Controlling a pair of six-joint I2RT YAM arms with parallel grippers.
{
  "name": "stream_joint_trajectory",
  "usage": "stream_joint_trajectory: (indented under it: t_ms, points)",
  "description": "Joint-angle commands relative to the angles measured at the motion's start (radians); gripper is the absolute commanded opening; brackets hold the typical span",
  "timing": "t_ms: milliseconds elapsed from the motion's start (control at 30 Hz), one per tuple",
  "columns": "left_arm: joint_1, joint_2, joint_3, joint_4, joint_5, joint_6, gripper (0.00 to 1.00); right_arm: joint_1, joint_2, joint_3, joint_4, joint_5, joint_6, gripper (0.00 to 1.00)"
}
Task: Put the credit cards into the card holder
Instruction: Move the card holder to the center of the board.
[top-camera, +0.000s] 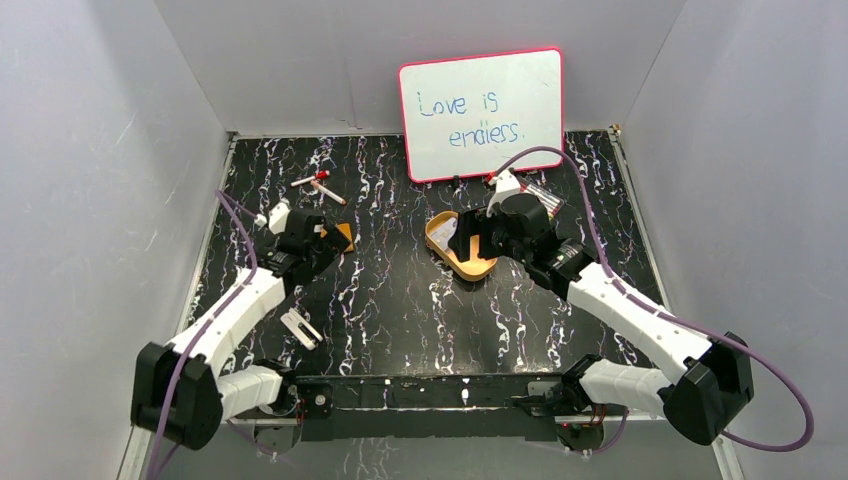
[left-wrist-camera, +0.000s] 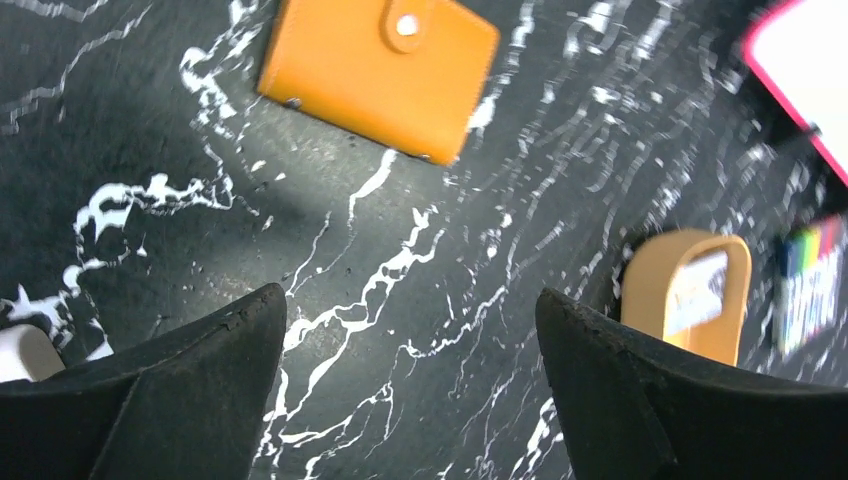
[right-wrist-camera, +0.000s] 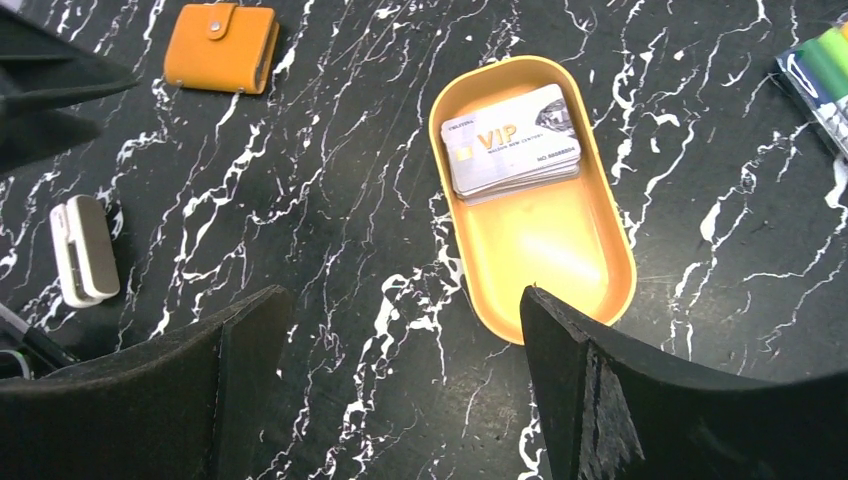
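Looks like a lab robot cell to me, not a home or office. Plain grey panels (top-camera: 90, 150) box in a black marbled desk (top-camera: 400, 300). Left arm (top-camera: 235, 305) and right arm (top-camera: 630, 305) are bolted to a rail (top-camera: 430, 392) at its near edge. A whiteboard (top-camera: 482, 112) is propped at the back.

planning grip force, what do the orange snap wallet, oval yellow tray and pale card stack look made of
Orange snap wallet: matte leather or imitation, shiny stud. Oval yellow tray: probably moulded plastic; glossy glare inside. Pale card stack: likely plastic, smooth printed faces.
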Motion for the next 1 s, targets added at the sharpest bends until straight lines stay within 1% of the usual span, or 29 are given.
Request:
stream_joint_trajectory:
  t_ms: [0,33,100,200,267,333,400,433,467,600,667,733,833,967]
  points:
    - [0.027,0.124,0.083,-0.069,-0.099,-0.312,0.90,0.006,-0.024,0.002,0.065,-0.040,0.038,0.94]
    - [0.041,0.163,0.112,-0.078,-0.114,-0.338,0.90,0.006,-0.028,0.003,0.063,-0.040,0.038,0.94]
    - [0.094,0.242,0.174,-0.092,-0.117,-0.344,0.89,0.007,-0.034,0.012,0.054,-0.042,0.038,0.94]
    - [0.218,0.364,0.275,-0.147,-0.078,-0.291,0.88,0.006,-0.042,0.026,0.038,-0.046,0.032,0.94]
    - [0.285,0.425,0.298,-0.111,-0.017,-0.209,0.89,0.008,-0.046,0.027,0.038,-0.049,0.023,0.94]
    - [0.324,0.470,0.303,-0.040,0.044,-0.111,0.90,0.007,-0.048,0.026,0.038,-0.054,0.017,0.94]
    - [0.344,0.524,0.304,0.059,0.135,-0.004,0.90,0.007,-0.050,0.025,0.036,-0.060,0.012,0.94]
    - [0.345,0.554,0.316,0.075,0.157,0.027,0.90,0.007,-0.051,0.025,0.037,-0.065,0.011,0.94]
    - [0.370,0.584,0.339,0.078,0.176,0.064,0.90,0.008,-0.054,0.027,0.034,-0.068,0.010,0.94]
    - [0.378,0.660,0.407,0.061,0.236,0.149,0.91,0.007,-0.073,0.046,0.019,-0.070,0.000,0.94]
    - [0.378,0.654,0.375,0.108,0.297,0.161,0.90,0.006,-0.085,0.050,0.018,-0.067,-0.001,0.94]
    - [0.379,0.644,0.345,0.142,0.362,0.172,0.87,0.007,-0.093,0.054,0.015,-0.068,-0.002,0.94]
    - [0.376,0.648,0.314,0.167,0.455,0.206,0.77,0.008,-0.099,0.058,0.011,-0.071,-0.005,0.94]
    - [0.361,0.652,0.276,0.161,0.527,0.259,0.62,0.008,-0.107,0.045,0.000,-0.067,-0.007,0.94]
